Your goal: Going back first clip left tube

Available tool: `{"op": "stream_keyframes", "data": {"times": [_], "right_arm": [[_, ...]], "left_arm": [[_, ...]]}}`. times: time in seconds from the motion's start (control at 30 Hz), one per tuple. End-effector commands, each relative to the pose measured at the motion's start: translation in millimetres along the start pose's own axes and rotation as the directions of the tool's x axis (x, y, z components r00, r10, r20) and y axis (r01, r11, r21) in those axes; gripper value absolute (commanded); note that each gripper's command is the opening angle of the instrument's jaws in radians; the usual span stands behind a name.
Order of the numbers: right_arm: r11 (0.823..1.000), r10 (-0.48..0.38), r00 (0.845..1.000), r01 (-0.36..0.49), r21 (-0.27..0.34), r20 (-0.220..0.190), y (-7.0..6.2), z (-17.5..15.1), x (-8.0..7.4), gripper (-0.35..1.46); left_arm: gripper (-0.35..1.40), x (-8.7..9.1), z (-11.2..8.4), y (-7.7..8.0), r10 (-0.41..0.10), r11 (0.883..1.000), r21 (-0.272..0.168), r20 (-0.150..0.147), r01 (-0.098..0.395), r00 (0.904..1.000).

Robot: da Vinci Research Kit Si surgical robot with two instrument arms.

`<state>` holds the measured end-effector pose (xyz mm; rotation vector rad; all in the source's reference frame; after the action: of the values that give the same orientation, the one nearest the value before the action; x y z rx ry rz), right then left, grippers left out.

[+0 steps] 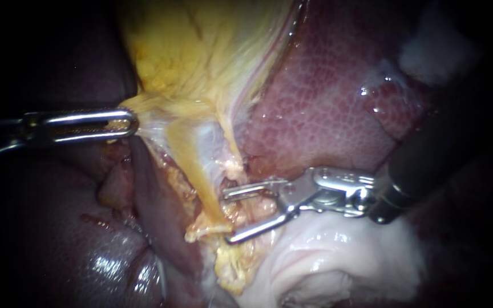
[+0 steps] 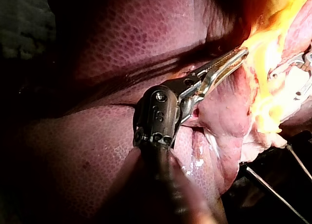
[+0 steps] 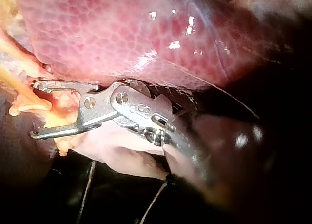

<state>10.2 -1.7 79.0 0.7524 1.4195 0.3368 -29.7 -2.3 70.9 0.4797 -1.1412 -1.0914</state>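
At centre, right instrument's hand (image 1: 229, 217) gapes open around the tube (image 1: 196, 171), not yet withdrawn; left instrument's hand (image 1: 128, 122) grips gallbladder (image 1: 189, 51).

The left instrument (image 1: 125, 124) lies left of the tube (image 1: 192, 162); the right instrument (image 1: 228, 217), right of its lower end. The liver (image 1: 326, 97) lies behind.

Liver (image 1: 326, 97), its support hidden

Right instrument (image 1: 229, 217) shaft dark, blurred
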Motion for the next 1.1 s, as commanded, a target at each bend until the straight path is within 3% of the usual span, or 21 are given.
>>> {"op": "stream_keyframes", "data": {"times": [0.03, 0.23, 0.4, 0.53, 0.77, 0.93, 1.1], "right_arm": [[1.000, 0.000, 1.000, 0.000, -0.009, 0.005, -0.2, -0.9, 0.7, 0.60], [0.998, -0.035, 0.999, 0.037, -0.058, 0.039, -1.5, -6.1, 6.0, 0.60], [0.994, -0.058, 0.997, 0.062, -0.088, 0.056, -3.0, -8.5, 9.0, 0.60], [0.994, -0.057, 0.997, 0.062, -0.091, 0.058, -3.7, -9.1, 9.7, 0.60], [0.994, -0.058, 0.997, 0.063, -0.091, 0.059, -4.0, -9.0, 9.5, 0.60], [0.994, -0.058, 0.997, 0.064, -0.091, 0.059, -4.0, -9.0, 9.5, 0.60], [0.994, -0.058, 0.997, 0.064, -0.091, 0.059, -4.0, -9.0, 9.5, 0.60]], "left_arm": [[-0.35, 0.1, 0.2, 0.0, 0.001, 1.000, 0.001, -0.001, -0.001, 1.0000], [-0.35, 0.4, 0.5, 0.0, 0.002, 1.000, 0.001, 0.000, -0.002, 1.0000], [-0.35, 0.8, 1.1, -0.1, 0.004, 1.000, 0.006, -0.001, -0.004, 1.0000], [-0.35, 2.1, 2.9, 0.0, 0.011, 1.000, 0.013, -0.002, -0.011, 0.9999], [-0.35, 4.8, 8.6, -0.5, 0.034, 0.998, 0.047, -0.006, -0.034, 0.9994], [-0.35, 5.5, 12.4, -1.2, 0.042, 0.997, 0.068, -0.012, -0.041, 0.9990], [-0.35, 6.1, 13.0, -1.4, 0.044, 0.996, 0.079, -0.026, -0.042, 0.9987]]}}
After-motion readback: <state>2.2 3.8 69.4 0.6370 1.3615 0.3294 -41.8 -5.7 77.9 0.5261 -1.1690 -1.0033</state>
